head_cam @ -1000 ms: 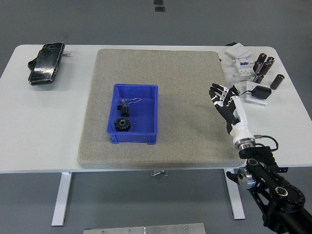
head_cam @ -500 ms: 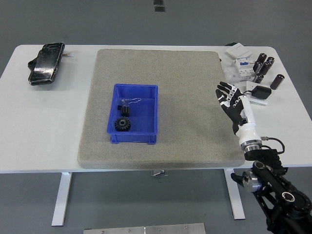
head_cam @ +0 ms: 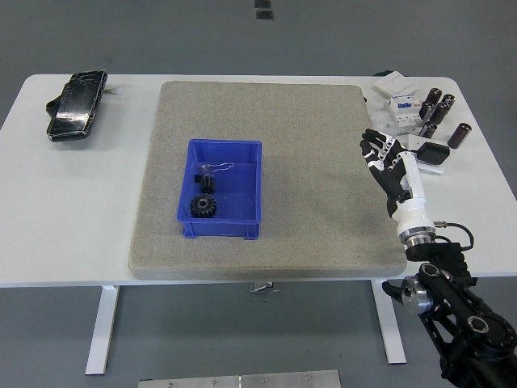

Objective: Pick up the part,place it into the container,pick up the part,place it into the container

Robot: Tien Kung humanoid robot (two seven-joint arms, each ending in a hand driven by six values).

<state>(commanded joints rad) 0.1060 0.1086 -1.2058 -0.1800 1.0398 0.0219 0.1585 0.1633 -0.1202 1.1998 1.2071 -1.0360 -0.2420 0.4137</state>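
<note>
At the far left of the worktop [head_cam: 89, 210] lies one black device [head_cam: 75, 105], flat and well apart from the work area; I judge it plays no part in the job. One grey mat [head_cam: 266, 174] covers the middle of the worktop, presumably to cushion parts and stop them rolling. On its left half sits one blue container [head_cam: 222, 189], open side up. Inside it I count two parts: one black gear [head_cam: 204, 206] near the front wall, and one smaller part with a wire loop [head_cam: 208, 175] just behind it. Both lie within the walls, so I judge both placements done and nothing left on the mat to fetch.

My right hand [head_cam: 387, 166] hangs over the mat's right edge, fingers spread and holding nothing, well apart from the container. My left hand does not appear.

At the far right corner there is a cluster of spare items: about five dark cylinders [head_cam: 440, 111], white boxes [head_cam: 401, 103] whose count I cannot settle, and one flat black piece [head_cam: 432, 151] on a white base. They sit just beyond my right hand, within easy reach.
</note>
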